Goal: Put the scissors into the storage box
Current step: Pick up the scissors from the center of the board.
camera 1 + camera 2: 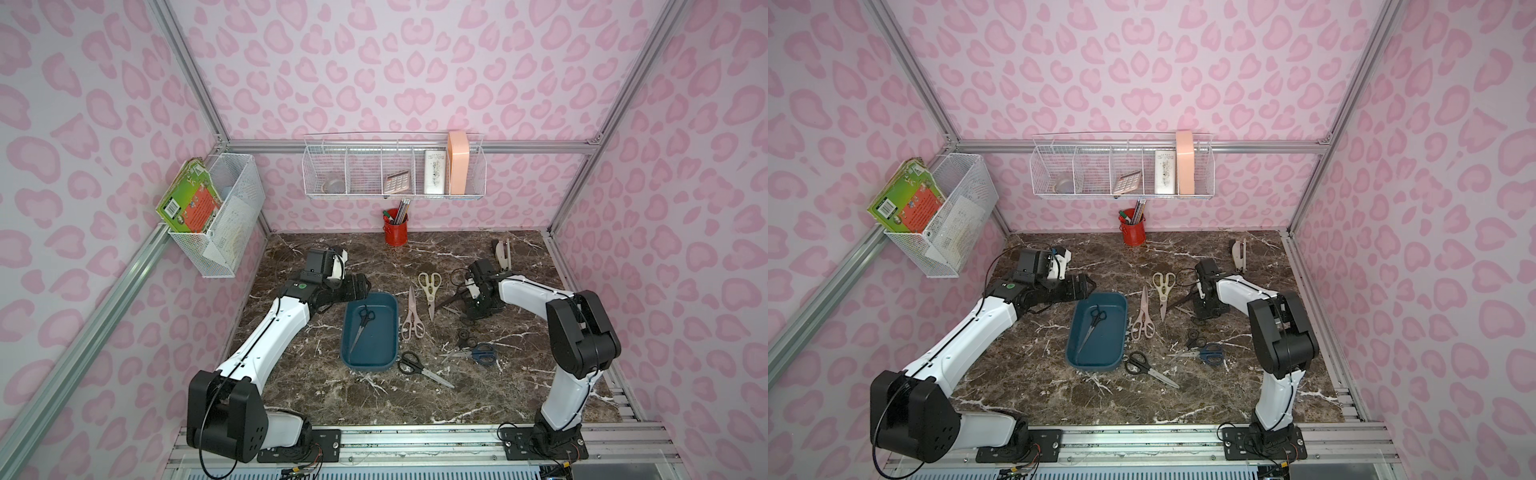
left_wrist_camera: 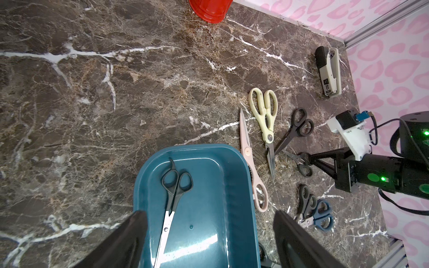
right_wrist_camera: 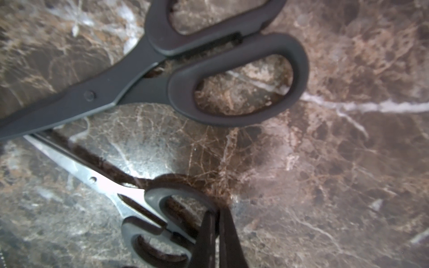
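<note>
A: Up front on the surface [image 1: 311, 395]: long black scissors [image 1: 424, 368], then a blue pair [image 1: 484, 353]. Boxed yet?
B: Only one black pair [image 1: 361, 326], inside the storage box [image 1: 379, 345]. Over its far end, left hand [image 2: 210, 214], spread and empty.
A: Further back?
B: Flat beside the box, pink pair [image 1: 410, 311] and cream pair [image 1: 431, 296]. Beyond, right hand [image 3: 217, 218] pressed together, pinching one handle loop of small black-handled scissors [image 3: 109, 185].
A: Handling?
B: Probably light, rigid, slick steel; likely to swing from one loop. Better to lift slowly, blades down, clear of the bigger black pair [image 3: 139, 81] alongside.
</note>
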